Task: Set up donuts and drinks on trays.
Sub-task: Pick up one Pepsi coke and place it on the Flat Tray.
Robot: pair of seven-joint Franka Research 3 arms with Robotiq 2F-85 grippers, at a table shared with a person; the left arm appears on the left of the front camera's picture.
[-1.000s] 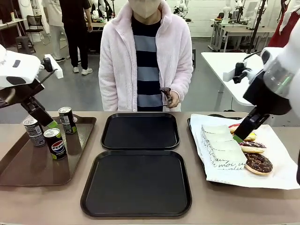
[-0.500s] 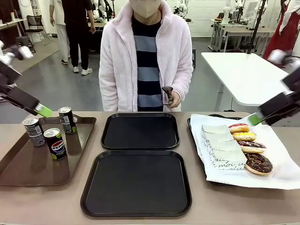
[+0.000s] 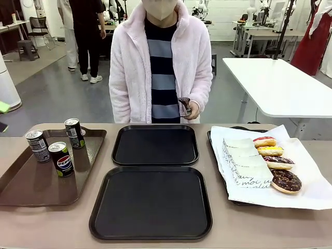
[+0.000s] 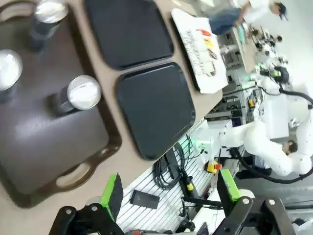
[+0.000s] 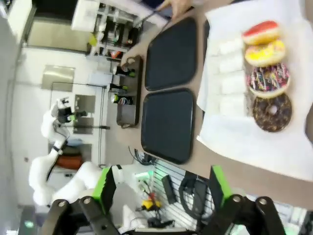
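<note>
Three drink cans stand on the brown tray (image 3: 31, 181): the black Pepsi can (image 3: 62, 158) and two grey cans (image 3: 37, 144) (image 3: 74, 133). Both black trays, far (image 3: 155, 144) and near (image 3: 151, 202), hold nothing. Several donuts lie on white paper at the right: red-iced (image 3: 265, 141), yellow (image 3: 270, 151), sprinkled (image 3: 279, 162) and chocolate (image 3: 286, 180), beside white paper holders (image 3: 244, 161). My left gripper (image 4: 169, 193) hangs open high to the left of the cans (image 4: 83, 93). My right gripper (image 5: 161, 188) is open high to the right of the donuts (image 5: 269, 63).
A person in a pink jacket stands at the far edge behind the far tray, holding a small dark object (image 3: 184, 105). A white table (image 3: 280, 83) stands behind at the right. Bare tabletop runs along the near edge.
Both arms have drawn up and away from the table. The left gripper left the cans and the right gripper left the donuts, both holding nothing.
</note>
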